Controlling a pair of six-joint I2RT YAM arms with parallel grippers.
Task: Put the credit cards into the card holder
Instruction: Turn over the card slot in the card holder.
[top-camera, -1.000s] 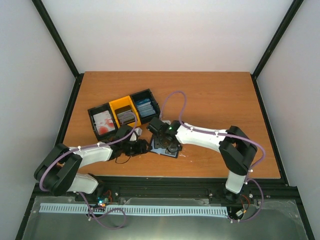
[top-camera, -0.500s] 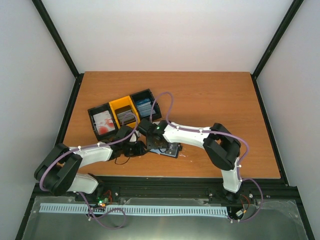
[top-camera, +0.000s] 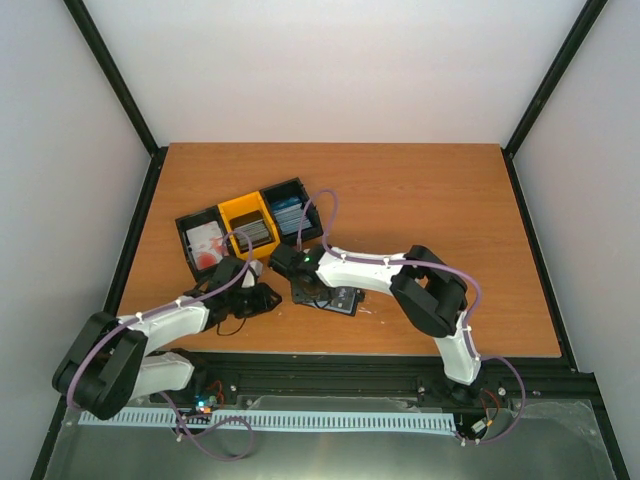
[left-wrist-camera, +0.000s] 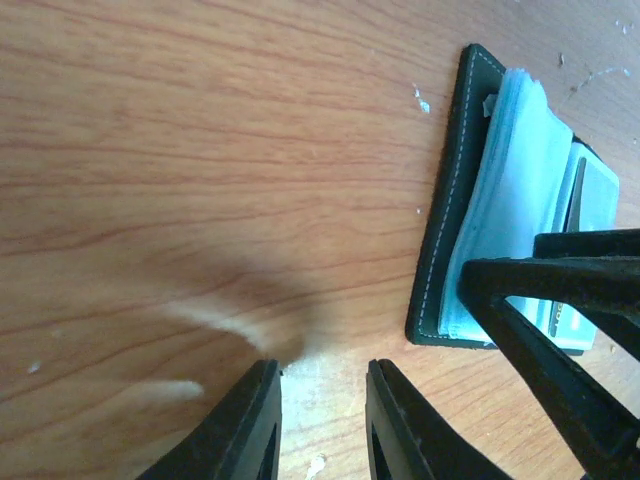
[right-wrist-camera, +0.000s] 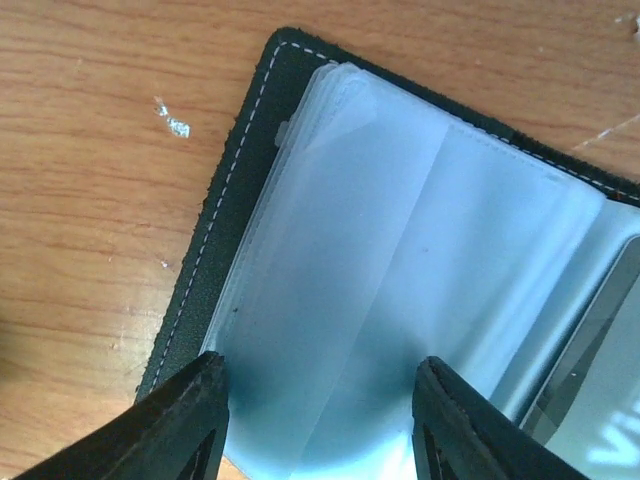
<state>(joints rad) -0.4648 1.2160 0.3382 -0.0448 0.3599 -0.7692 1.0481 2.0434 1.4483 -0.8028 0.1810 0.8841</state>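
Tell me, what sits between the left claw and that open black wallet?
Only bare wooden table, a few white flecks on it, separates the left gripper from the card holder; the left wrist view shows it.

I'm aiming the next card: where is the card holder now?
Top view: the card holder lies open left of centre near the front edge of the table, under the right pincer, just right of the left pincer.

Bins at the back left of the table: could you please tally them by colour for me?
Black bins: 2
Yellow bin: 1
Total: 3
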